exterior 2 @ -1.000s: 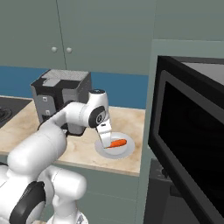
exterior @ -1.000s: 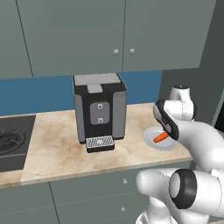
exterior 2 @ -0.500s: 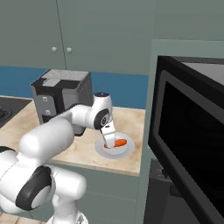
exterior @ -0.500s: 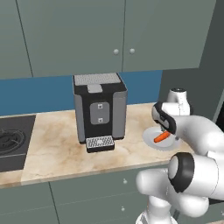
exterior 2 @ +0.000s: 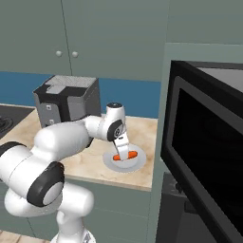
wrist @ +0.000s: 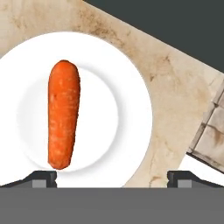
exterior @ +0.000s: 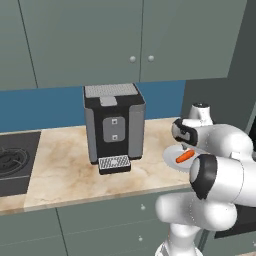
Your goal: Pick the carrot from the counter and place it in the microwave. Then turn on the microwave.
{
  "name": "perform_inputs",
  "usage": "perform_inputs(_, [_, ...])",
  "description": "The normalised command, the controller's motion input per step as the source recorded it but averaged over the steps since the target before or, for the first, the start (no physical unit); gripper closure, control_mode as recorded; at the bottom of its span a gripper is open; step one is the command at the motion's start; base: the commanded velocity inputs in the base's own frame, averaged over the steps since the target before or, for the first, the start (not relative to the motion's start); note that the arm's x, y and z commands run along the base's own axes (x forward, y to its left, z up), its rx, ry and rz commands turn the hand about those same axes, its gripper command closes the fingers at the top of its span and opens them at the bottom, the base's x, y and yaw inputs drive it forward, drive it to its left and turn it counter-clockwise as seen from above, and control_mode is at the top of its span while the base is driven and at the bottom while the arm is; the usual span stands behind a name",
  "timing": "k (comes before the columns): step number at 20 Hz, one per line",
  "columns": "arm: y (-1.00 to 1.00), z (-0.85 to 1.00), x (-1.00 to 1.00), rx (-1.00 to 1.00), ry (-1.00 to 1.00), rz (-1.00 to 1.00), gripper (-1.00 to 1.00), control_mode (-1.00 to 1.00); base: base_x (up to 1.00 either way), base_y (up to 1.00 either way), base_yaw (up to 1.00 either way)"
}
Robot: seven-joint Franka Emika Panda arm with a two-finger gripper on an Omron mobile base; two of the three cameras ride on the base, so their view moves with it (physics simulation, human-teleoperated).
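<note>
Fingers spread wide, the gripper [wrist: 112, 177] hovers over the plate [wrist: 131, 109]; it should shift toward frame-left to straddle the carrot [wrist: 63, 113] before closing.

Beige marble counter [exterior: 70, 170] with black coffee machine [exterior: 113, 127] and round plate [wrist: 131, 109]

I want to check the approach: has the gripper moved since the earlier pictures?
Yes. In the right base view the gripper has come down toward the plate, and now hangs, jaws open, just over the carrot; the coffee machine stays put.
</note>
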Motion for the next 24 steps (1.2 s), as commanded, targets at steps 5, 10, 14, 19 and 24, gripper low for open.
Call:
perform_inputs(5, [-0.09,-0.23,0.27,0.0,0.0,0.0,-1.0,-1.0,0.0,0.0,0.0])
perform_inputs(10, [-0.05,-0.23,0.3,0.0,0.0,0.0,-1.0,-1.0,0.0,0.0,0.0])
perform_inputs(14, [-0.01,-0.2,0.3,0.0,0.0,0.0,-1.0,-1.0,0.0,0.0,0.0])
perform_inputs(19, [0.0,-0.24,0.31,0.0,0.0,0.0,-1.0,-1.0,0.0,0.0,0.0])
perform_inputs(24, [-0.01,-0.24,0.23,0.0,0.0,0.0,-1.0,-1.0,0.0,0.0,0.0])
